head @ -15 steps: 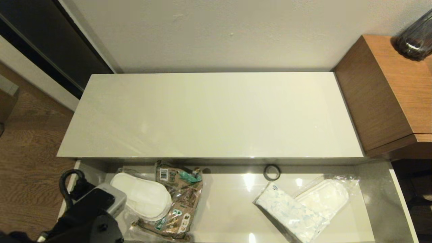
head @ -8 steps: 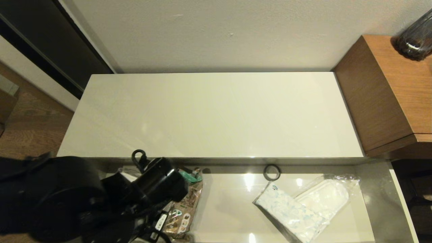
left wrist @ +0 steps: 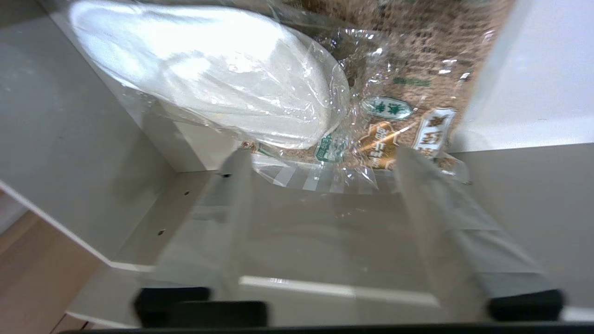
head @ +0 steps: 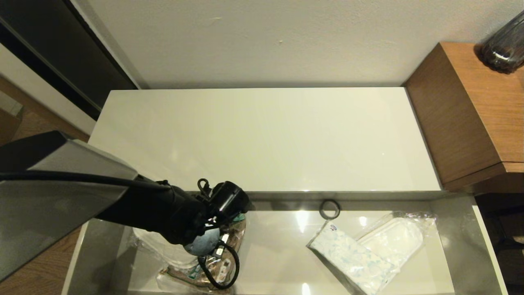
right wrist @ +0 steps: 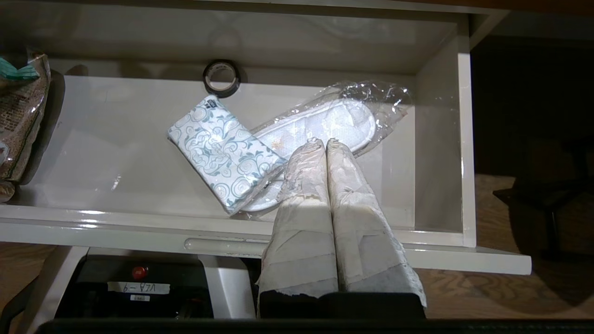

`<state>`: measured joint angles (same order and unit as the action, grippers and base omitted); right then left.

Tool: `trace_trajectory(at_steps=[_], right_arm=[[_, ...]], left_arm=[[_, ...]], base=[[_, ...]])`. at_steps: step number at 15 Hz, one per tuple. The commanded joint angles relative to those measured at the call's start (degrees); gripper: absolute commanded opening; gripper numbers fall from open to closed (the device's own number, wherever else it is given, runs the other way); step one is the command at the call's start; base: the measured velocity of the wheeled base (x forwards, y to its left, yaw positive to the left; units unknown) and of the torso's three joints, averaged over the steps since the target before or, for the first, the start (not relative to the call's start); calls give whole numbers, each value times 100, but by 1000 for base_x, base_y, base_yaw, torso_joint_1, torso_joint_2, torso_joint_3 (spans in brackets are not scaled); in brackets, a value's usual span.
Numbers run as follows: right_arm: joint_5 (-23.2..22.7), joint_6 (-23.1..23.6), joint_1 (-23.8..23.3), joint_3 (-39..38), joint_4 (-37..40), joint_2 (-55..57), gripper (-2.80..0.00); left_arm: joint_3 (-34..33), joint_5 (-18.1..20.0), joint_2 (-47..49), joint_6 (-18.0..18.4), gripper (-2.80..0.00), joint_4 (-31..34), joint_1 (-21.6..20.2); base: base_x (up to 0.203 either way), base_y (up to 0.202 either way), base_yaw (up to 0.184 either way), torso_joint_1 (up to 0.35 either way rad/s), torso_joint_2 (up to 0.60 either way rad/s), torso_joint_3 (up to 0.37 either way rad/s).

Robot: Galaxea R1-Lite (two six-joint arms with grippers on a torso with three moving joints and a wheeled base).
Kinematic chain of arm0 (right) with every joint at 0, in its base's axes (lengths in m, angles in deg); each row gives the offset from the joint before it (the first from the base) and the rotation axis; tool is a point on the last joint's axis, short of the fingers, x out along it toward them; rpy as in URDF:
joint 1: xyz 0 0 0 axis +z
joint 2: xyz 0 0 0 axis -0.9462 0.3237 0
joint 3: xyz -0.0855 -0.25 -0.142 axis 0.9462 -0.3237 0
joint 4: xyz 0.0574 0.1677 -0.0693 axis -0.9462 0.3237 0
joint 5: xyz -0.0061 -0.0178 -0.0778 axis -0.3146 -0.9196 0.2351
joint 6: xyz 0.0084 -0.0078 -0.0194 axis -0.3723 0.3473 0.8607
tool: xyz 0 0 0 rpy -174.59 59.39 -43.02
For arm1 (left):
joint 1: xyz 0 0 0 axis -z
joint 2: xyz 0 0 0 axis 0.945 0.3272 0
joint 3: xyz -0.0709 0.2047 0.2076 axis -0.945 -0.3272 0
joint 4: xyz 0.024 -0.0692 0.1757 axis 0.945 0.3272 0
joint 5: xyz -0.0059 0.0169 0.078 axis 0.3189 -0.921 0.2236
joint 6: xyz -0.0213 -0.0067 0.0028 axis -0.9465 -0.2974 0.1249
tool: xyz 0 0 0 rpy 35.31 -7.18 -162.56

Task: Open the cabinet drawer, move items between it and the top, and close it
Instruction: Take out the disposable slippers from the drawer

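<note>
Cabinet drawer (head: 454, 233): you see it pulled open below the top (head: 262, 139).
Left gripper (left wrist: 325, 162): fingers spread, just short of bagged slippers (left wrist: 209, 79) at drawer's left end.
Right gripper (right wrist: 326, 144): fingers pressed together, empty, above drawer's front.

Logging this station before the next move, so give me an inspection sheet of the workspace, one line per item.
Surface: cabinet top bare, glossy.
Drawer: pulled open.
Job's things: tissue pack lying across one slipper bag at the drawer's right end; second slipper bag at the left end, overlapping the brown packet.
Clutter: small dark ring by the back wall.
Grippers: left gripper open, over the left slipper bag's edge; right gripper shut, empty, above the drawer's front.
Cables: black loop hanging from the left wrist.
Surroundings: wooden desk, dark glass vessel.
</note>
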<state>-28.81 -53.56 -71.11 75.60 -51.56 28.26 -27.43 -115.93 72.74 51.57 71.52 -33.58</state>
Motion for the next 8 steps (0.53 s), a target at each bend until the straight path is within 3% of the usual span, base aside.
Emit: trace_trajectory(at_steps=[1, 8], right_arm=[[-3, 8, 0, 0, 6, 9, -280], [-3, 8, 0, 0, 6, 9, -280]], left_arm=[[-54, -32, 376, -7, 0, -97, -47], [-603, -255, 916, -12, 0, -1100, -391]], base=[[0, 0, 0, 0, 0, 0], [0, 0, 0, 0, 0, 0]])
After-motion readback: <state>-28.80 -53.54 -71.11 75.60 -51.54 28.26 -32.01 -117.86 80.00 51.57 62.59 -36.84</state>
